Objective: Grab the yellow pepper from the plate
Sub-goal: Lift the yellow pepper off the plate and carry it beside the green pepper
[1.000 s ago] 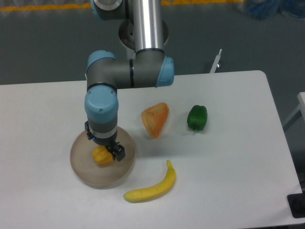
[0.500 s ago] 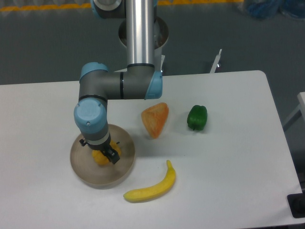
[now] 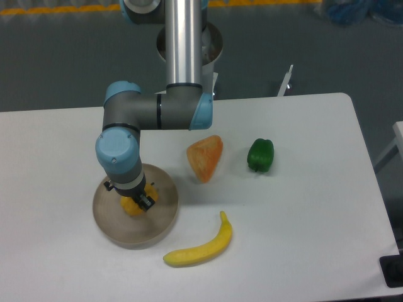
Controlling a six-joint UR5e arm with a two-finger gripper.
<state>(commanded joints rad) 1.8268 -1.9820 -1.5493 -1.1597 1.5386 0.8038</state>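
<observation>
Over the plate (image 3: 107, 217), my gripper (image 3: 133, 202) straddles the pepper (image 3: 131, 206); jaw closure cannot be confirmed, and lifting remains.

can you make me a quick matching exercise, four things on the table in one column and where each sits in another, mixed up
Things:
1. yellow pepper
2. banana
3. green pepper
4. orange wedge

Places:
A. furthest right of the four, on the bare table
B. on the plate, under the pincer
C. nearest the front edge, just right of the plate
D. between the plate and the green pepper

Pairs: 1-B, 2-C, 3-A, 4-D
</observation>
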